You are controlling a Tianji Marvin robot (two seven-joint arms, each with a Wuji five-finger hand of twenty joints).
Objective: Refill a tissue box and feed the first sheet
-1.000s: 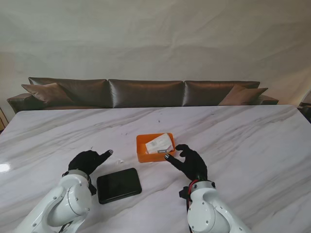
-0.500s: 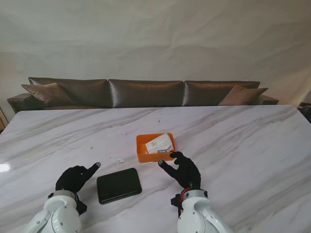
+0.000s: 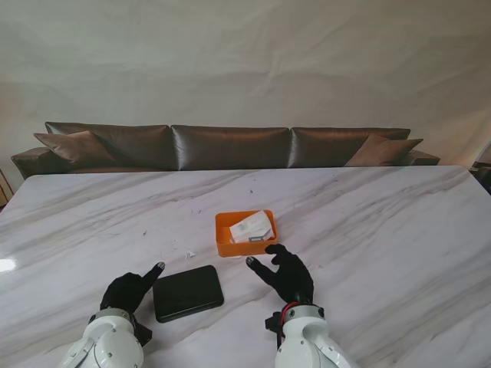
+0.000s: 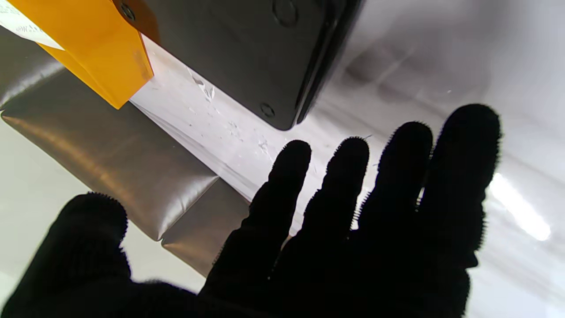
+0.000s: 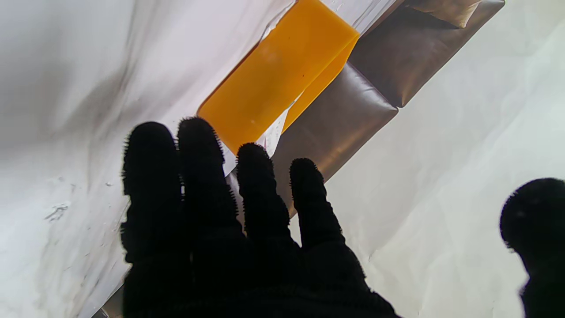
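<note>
The orange box (image 3: 245,234) is seen at frame centre on the counter (image 3: 383,222), a soft, light tissue pack (image 3: 252,227) inside, best gripped by its edges. Both the left hand (image 3: 132,290) and right hand (image 3: 285,273) are held spread, empty.

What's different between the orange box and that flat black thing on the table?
The orange box is an open tray with raised walls and a white tissue pack inside; the black lid is flat, closed and holds nothing. The box lies farther from me, just ahead of the right hand; the lid lies nearer, beside the left hand. The lid looks wider. Both rest untouched on the marble table.
</note>
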